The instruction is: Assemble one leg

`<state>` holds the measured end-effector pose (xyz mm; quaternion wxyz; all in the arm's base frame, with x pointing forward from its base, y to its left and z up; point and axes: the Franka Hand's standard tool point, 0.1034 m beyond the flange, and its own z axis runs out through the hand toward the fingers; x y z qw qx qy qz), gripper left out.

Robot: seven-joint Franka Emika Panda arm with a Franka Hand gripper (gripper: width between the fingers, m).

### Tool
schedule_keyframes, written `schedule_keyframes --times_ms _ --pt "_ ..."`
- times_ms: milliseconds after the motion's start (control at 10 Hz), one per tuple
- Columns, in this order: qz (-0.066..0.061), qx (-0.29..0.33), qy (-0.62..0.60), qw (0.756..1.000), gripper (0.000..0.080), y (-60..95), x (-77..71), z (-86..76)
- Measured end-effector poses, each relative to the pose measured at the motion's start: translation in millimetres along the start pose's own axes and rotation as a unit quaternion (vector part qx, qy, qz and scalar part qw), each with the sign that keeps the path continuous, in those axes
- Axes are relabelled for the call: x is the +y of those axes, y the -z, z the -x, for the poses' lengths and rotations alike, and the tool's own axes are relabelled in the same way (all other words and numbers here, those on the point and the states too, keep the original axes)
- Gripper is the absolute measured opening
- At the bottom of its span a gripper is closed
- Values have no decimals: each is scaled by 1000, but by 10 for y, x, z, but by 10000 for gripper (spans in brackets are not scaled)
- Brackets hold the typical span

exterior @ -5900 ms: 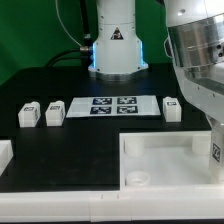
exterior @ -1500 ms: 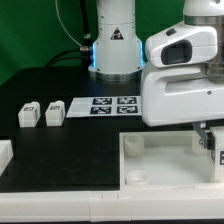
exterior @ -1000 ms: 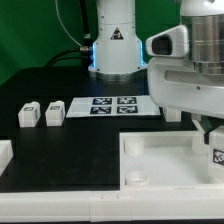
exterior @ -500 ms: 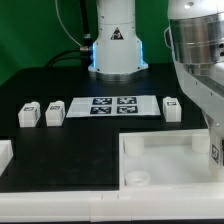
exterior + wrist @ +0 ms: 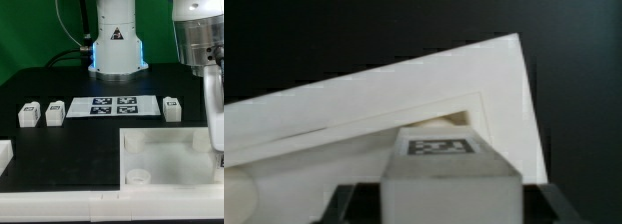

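My gripper (image 5: pixel 441 208) is shut on a leg (image 5: pixel 441 165), a small white block with a black-and-white tag on its face, held between the two dark fingers (image 5: pixel 349 205). It hangs over a corner of the large white tray (image 5: pixel 349 100), where a round hole (image 5: pixel 445 121) shows just beyond the leg. In the exterior view the arm (image 5: pixel 212 105) stands over the tray's right side (image 5: pixel 170 150), and the held leg is cut off at the frame edge. Three more legs lie on the table: two at the left (image 5: pixel 29 114) (image 5: pixel 54 113) and one at the right (image 5: pixel 172 109).
The marker board (image 5: pixel 115 105) lies behind the tray. The robot base (image 5: pixel 115 45) stands at the back. Another white part (image 5: pixel 5 155) shows at the exterior view's left edge. The tray's front corner hole (image 5: pixel 137 179) is open.
The wrist has turned, uncovering the right-hand leg and the marker board. The gripper still holds its leg over the tray's right side.
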<state>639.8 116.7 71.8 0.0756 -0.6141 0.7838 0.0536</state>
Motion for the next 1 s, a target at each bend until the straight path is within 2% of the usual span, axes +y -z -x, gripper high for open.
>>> schedule_keyframes --times_ms 100,200,300,400,600,900,1000 --pt "1 0 2 1000 306 -11 7 2" --pt "1 0 3 1000 533 -12 9 4" --pt "1 0 4 1000 533 -13 9 4" --pt "1 0 5 1000 624 -14 10 6" --pt "2 0 8 1000 644 3 12 19" --pt "0 -12 22 1000 649 342 -5 164" --pt "-1 -13 24 1000 649 366 0 197"
